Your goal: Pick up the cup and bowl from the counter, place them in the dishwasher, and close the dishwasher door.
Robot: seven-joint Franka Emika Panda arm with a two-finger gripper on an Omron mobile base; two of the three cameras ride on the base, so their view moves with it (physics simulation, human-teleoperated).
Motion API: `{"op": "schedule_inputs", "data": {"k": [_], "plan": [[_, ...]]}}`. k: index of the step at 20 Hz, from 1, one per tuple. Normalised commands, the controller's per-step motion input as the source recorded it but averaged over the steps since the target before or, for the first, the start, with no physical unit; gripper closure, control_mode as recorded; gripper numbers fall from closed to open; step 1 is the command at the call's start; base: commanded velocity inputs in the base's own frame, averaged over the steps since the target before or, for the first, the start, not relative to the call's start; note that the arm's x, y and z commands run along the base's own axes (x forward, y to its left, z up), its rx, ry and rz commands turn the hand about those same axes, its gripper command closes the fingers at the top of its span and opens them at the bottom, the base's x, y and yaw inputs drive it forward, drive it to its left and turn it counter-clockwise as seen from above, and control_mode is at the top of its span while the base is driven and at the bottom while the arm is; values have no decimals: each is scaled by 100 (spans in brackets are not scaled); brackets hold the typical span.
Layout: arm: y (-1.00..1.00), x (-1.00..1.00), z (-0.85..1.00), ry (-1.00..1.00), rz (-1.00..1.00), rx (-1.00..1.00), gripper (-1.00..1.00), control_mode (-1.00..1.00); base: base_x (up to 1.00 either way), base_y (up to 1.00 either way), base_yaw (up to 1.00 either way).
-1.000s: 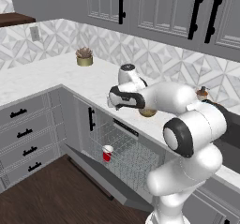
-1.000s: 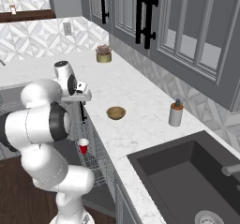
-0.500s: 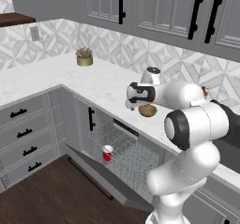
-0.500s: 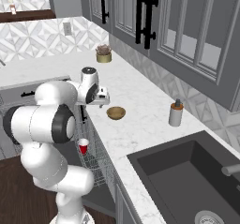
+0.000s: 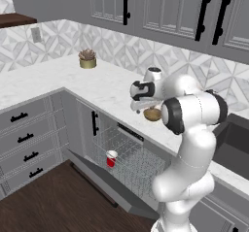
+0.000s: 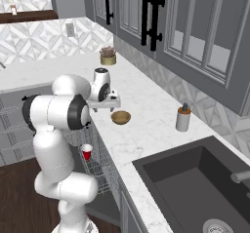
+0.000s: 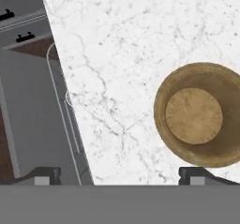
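Observation:
The tan wooden bowl (image 5: 152, 113) (image 6: 120, 117) (image 7: 199, 115) sits on the white marble counter (image 5: 104, 88) near its front edge. My gripper (image 5: 138, 107) (image 6: 104, 104) (image 7: 119, 175) hangs open just above the counter edge, beside the bowl and holding nothing. In the hand view the bowl lies off to the right, close to one fingertip (image 7: 193, 174). The red cup (image 5: 111, 158) (image 6: 87, 152) stands upright in the wire rack (image 5: 129, 148) of the dishwasher. The dishwasher door (image 5: 95, 170) is dropped open below it.
A potted plant (image 5: 87, 58) (image 6: 108, 56) stands far back on the counter. The grey soap dispenser (image 6: 183, 119) is beyond the bowl, next to the dark sink (image 6: 195, 188). Grey drawers (image 5: 26, 139) flank the open door on the left.
The hand has swung along the counter edge towards the bowl and now hovers beside it. The cup has stayed in the rack and the jaws have stayed open.

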Motion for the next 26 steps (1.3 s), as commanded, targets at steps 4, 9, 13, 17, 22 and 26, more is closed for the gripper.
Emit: {"op": "schedule_inputs", "data": {"k": [4,9,13,17,22,26], "plan": [[-25,34,-30,6,0,-8,-100,-100,0,0,0],[-10,12,-43,0,0,-8,-100,-100,0,0,0],[-11,18,-41,1,0,-6,-100,-100,0,0,0],[-10,23,-32,1,0,-2,-100,-100,0,0,0],[-15,24,-23,0,0,0,-100,-100,0,0,0],[-9,1,-34,0,0,0,-100,-100,0,0,0]]}}
